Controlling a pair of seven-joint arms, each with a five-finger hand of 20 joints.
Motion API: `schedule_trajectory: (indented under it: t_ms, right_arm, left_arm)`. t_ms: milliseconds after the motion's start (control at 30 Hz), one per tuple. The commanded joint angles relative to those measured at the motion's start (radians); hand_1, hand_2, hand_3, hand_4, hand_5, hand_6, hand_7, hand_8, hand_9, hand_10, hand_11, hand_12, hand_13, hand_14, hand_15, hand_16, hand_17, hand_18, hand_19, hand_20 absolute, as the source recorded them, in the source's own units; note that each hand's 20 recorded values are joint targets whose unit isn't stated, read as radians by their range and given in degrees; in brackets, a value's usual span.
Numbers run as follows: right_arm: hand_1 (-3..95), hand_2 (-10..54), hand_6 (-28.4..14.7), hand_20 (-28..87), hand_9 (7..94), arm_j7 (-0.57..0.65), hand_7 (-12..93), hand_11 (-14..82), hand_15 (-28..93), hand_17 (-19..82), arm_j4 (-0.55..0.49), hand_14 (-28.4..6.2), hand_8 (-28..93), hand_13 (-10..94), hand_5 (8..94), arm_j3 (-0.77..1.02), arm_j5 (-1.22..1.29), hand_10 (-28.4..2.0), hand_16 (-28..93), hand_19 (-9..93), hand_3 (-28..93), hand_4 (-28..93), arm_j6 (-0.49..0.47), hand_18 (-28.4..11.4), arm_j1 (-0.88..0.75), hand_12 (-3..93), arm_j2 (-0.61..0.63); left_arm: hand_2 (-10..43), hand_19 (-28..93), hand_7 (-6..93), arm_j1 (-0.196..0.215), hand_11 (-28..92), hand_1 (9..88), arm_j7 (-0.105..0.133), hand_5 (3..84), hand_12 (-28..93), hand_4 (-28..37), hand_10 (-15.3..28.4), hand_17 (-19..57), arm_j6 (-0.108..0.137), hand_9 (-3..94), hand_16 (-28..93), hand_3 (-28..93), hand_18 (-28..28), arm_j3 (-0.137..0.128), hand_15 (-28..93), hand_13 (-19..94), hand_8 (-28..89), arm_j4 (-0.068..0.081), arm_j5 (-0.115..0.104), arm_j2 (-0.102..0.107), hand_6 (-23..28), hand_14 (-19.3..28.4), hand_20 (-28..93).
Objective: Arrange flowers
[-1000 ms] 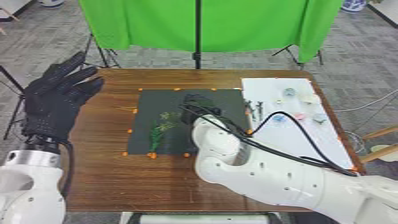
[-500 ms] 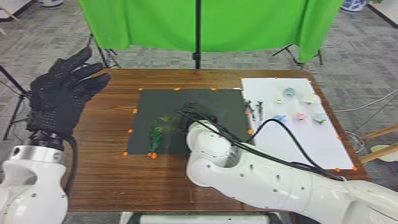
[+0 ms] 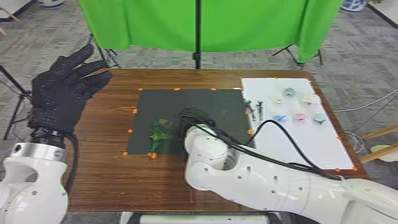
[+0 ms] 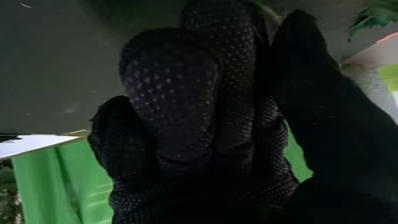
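- L arm (image 3: 25, 192): wht shell, smooth, rounded; sm. dk screws/dots on surface.
- Near L wrist: shell forks round a dk oval gap.
- Silver-grey metal collar (image 3: 37, 151) at L wrist, sm. dk holes; blk cuff (image 3: 46, 137) betw. collar & glove.
- L hand (image 3: 59, 97): blk fabric glove, fine pale dots.
- Blk cable (image 3: 75, 162) alongside L wrist, curved.
- R arm (image 3: 266, 177): wht too, bulbous rounded segs, sm. dk screws/dots here & there.
- R hand (image 3: 196, 120): blk glove as well.
- Blk cables (image 3: 266, 160) run along R forearm, bundled; one thin blk cable (image 3: 290, 135) arcs off in a loop.
- Wrist view, R hand (image 4: 173, 95): rows of pale-grey dots on blk knit, fingertips rounded; dots v. faint on darkest parts.
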Motion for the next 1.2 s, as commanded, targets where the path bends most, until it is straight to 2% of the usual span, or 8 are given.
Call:
schedule_trajectory:
  t_ms: [33, 300, 400, 500, 600, 667, 867, 1200]
  right_arm:
    - [45.7, -9.5, -3.1, 34, 93.7, 0.038, 18, 30.2, 53, 59, -0.006, -4.4, 6, 92, 82.1, -0.018, -0.021, -10.1, 20, 93, 69, -28, 0.059, -16.6, 0.04, 19.1, 0.0]
    - [42.3, -9.5, -3.1, 34, 93.7, 0.055, 17, 30.5, 53, 60, -0.008, -4.4, 3, 93, 82.3, -0.03, -0.035, -10.3, 20, 93, 70, -28, 0.064, -16.6, 0.054, 19.0, 0.011]
    - [40.9, -9.5, -3.0, 34, 93.7, 0.054, 17, 30.7, 53, 61, -0.026, -4.4, 1, 93, 82.5, -0.025, -0.031, -10.4, 20, 93, 71, -28, 0.061, -16.6, 0.052, 18.8, 0.03]
    - [37.8, -9.2, -3.1, 34, 93.7, 0.053, 18, 30.4, 53, 60, -0.052, -4.6, -9, 92, 81.9, -0.019, -0.007, -10.8, 20, 93, 72, -25, 0.048, -16.8, 0.051, 18.7, 0.064]
    - [34.9, -6.0, -4.0, 35, 93.2, 0.036, 17, 29.7, 54, 60, -0.077, -5.3, -11, 92, 79.7, -0.024, 0.017, -11.6, 20, 93, 72, -24, 0.067, -17.6, 0.054, 18.9, 0.113]
    - [33.6, -4.0, -4.2, 35, 92.8, 0.03, 16, 29.7, 54, 59, -0.083, -5.6, -11, 91, 76.7, -0.012, 0.03, -12.2, 20, 93, 71, -24, 0.039, -18.0, 0.045, 19.1, 0.125]
    - [32.0, -1.2, -3.9, 36, 90.8, -0.002, 14, 30.2, 56, 57, -0.096, -6.7, -11, 88, 71.0, 0.0, 0.093, -13.2, 20, 93, 74, -23, -0.003, -18.7, 0.034, 19.6, 0.139]
    - [32.3, 0.3, -2.4, 35, 88.9, -0.045, 13, 30.8, 58, 55, -0.124, -7.2, -11, 86, 63.3, -0.025, 0.04, -13.7, 19, 93, 76, -22, 0.031, -19.2, 0.046, 19.4, 0.131]
  left_arm:
    - [11.0, 64, 13.1, 0.031, 28, 21.0, -0.01, 35.4, 10, -28.3, 20.2, -7.5, -0.004, 30.0, -12, 76, 24.8, -0.011, 56, 23, -9, 0.0, 0.007, -0.003, 10.0, 27.5, 9]
    - [10.8, 65, 13.2, 0.032, 28, 21.0, -0.01, 35.4, 10, -28.3, 20.2, -7.5, 0.001, 30.0, -12, 76, 24.8, -0.018, 56, 24, -9, -0.002, 0.007, -0.005, 10.0, 27.5, 9]
    - [10.8, 65, 13.1, 0.043, 28, 21.0, -0.013, 35.4, 10, -28.3, 20.3, -7.5, 0.0, 30.1, -12, 76, 24.8, -0.029, 56, 23, -9, -0.007, 0.011, -0.011, 10.1, 27.5, 9]
    - [10.8, 65, 13.2, 0.06, 28, 21.1, -0.006, 35.4, 10, -28.3, 20.2, -7.5, 0.007, 30.1, -12, 76, 24.8, -0.039, 56, 24, -9, -0.011, 0.005, -0.01, 10.0, 27.5, 9]
    - [10.9, 65, 13.2, 0.062, 29, 21.1, -0.008, 35.4, 10, -28.3, 20.2, -7.5, 0.004, 30.1, -12, 76, 24.8, -0.045, 56, 24, -9, -0.012, 0.007, -0.01, 10.1, 27.5, 9]
    - [10.9, 65, 13.2, 0.07, 29, 21.1, 0.001, 35.4, 10, -28.3, 20.2, -7.5, 0.009, 30.1, -12, 76, 24.8, -0.05, 56, 24, -9, -0.013, 0.002, -0.01, 10.1, 27.5, 9]
    - [11.2, 65, 13.1, 0.066, 28, 21.2, 0.01, 35.5, 10, -28.3, 20.2, -7.5, 0.008, 30.1, -12, 76, 24.8, -0.043, 56, 24, -9, -0.01, 0.0, -0.006, 10.0, 27.5, 9]
    - [11.3, 65, 13.1, 0.06, 28, 21.2, 0.007, 35.6, 10, -28.3, 20.1, -7.5, 0.007, 30.0, -12, 76, 24.8, -0.039, 56, 24, -9, -0.009, 0.001, -0.006, 10.1, 27.4, 9]
